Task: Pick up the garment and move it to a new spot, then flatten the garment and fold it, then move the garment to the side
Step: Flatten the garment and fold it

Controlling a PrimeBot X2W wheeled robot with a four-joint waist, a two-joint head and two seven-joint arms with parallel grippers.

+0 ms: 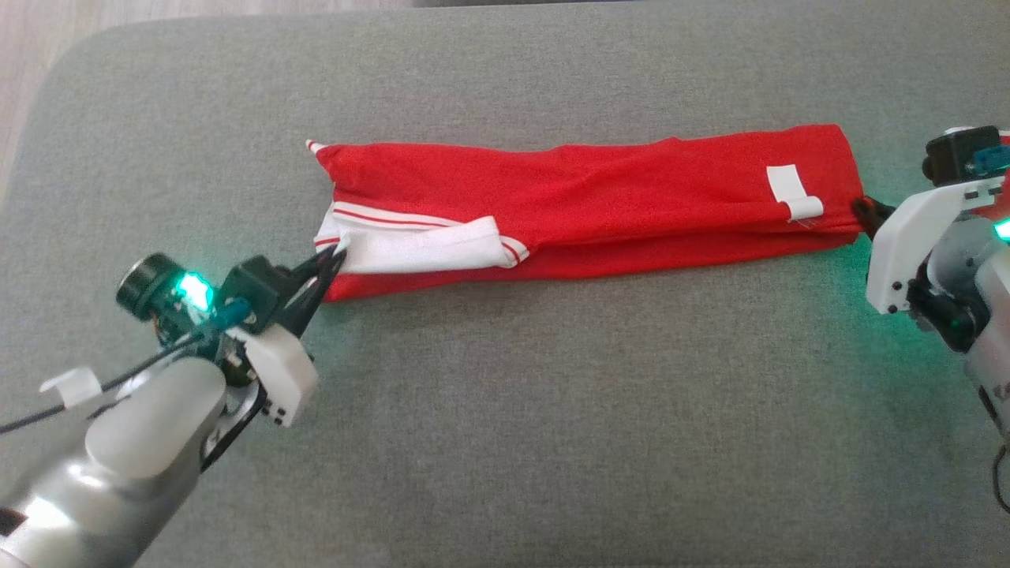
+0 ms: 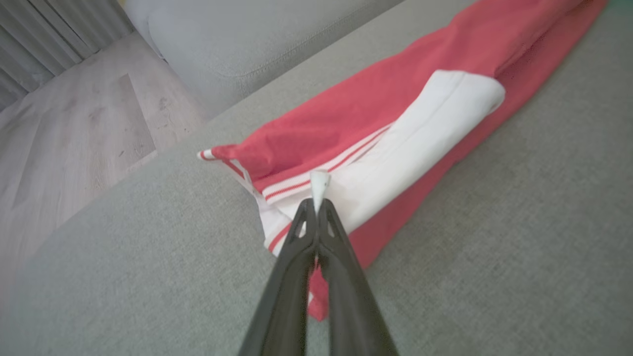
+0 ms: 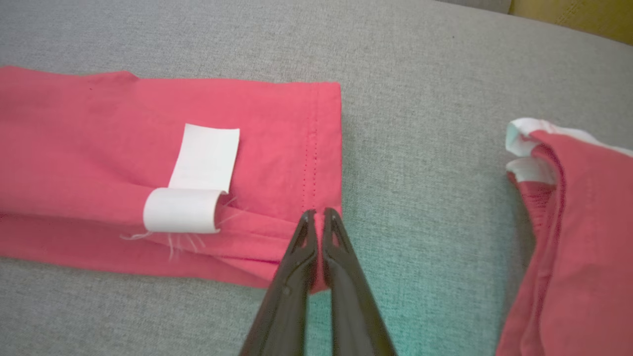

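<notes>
Far left, a strip of pale wood floor [image 1: 31, 47] shows past the rounded corner of the grey sofa seat [image 1: 505, 442]. The left gripper [image 1: 330, 267] comes in from the lower left with a green light on at its wrist. It is clenched on the white left end of the garment [image 1: 600, 189]. In the left wrist view the two dark fingers [image 2: 341, 247] press together, with a tip of white cloth poking out past them.

The garment is red, folded into a long narrow band. It lies flat across the middle of the seat, running left to right, a bit nearer the far edge. At its left end a white panel [image 1: 426, 248] with thin red stripes lies folded over the red. A small striped corner sticks out at the top left.

Toward the right end a white label [image 1: 791, 192] curls over the fold line; the right wrist view shows loose threads under it. The right gripper [image 1: 865, 213] sits at the right end, clamped on the near corner of the hem with red cloth pinched between the fingers.

Further right, apart from the garment, a second red cloth [image 3: 578, 237] with white edging lies bunched on the seat.
</notes>
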